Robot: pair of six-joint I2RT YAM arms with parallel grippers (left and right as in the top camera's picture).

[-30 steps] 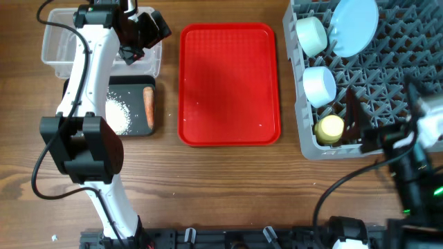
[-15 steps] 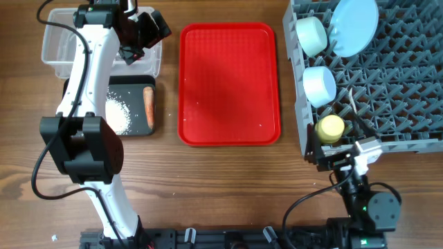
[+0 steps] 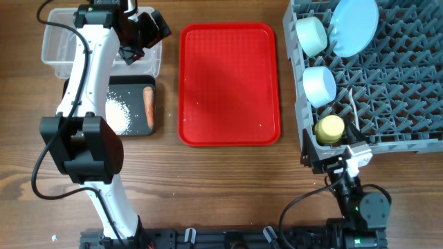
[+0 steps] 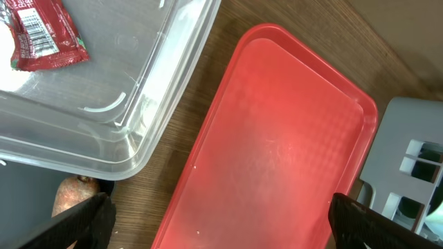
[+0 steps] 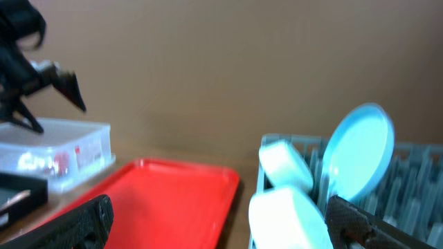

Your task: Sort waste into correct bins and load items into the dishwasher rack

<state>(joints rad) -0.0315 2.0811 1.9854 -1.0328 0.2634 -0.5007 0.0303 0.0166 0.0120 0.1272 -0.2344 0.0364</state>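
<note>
While both arms are hovering:
Left gripper (image 3: 142,36): fingers (image 4: 86,221) standing apart, empty, above clear tub's (image 3: 55,50) edge.
Red wrapper (image 4: 45,34): lying in that tub.
Rice (image 3: 118,114), carrot (image 3: 148,104): sitting in black tray (image 3: 131,86).
Rack (image 3: 394,90): holding plate (image 3: 354,26), bowls (image 3: 311,34), cup (image 3: 330,128), possibly a spoon (image 3: 355,104).
Right gripper (image 3: 332,155): fingers (image 5: 76,221) gaping, empty, beside rack.

Bright, even light falls from above. The overhead view is sharp, with the bench (image 3: 228,173) showing only faint, soft-edged shadows. Ahead of the left gripper (image 4: 221,223), white glare streaks the wall of the clear tub (image 4: 142,135), and a pale sheen spreads over the red tray (image 4: 277,152). The right wrist view is blurred throughout: beyond the right gripper (image 5: 218,225), the blue plate (image 5: 356,159) and bowls (image 5: 285,164) look washed out and smeared.
</note>
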